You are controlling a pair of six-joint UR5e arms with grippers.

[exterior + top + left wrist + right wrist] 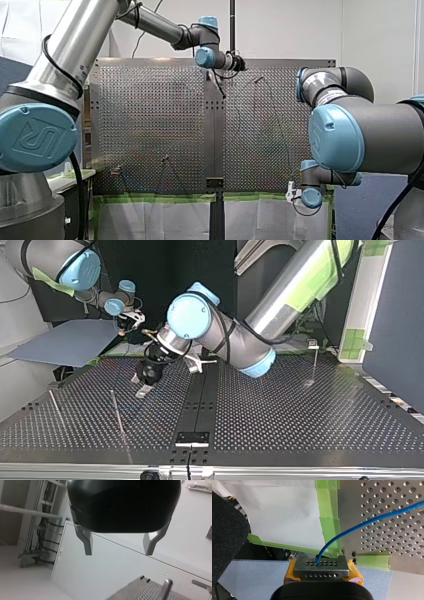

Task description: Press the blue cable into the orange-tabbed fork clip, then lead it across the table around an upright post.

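Two arms work here: my left arm (75, 45) reaches far over the bench (300, 420), and my right arm (360, 130) waits at its edge. Three upright posts (55, 406) (117, 412) (314, 365) stand on the bench. Of my two pincers, the left pincer (118, 553) is wide apart and holds nothing. The right pincer (322, 571) is closed with yellow pads on the one blue cable (372, 521), which runs from it out over the bench. One pale piece (142, 391) lies just beside my left pincer. I take it for the fork clip, though I cannot see its orange tab. I think the right should hold the cable tight and low over the fork, so that the left can push it straight down.
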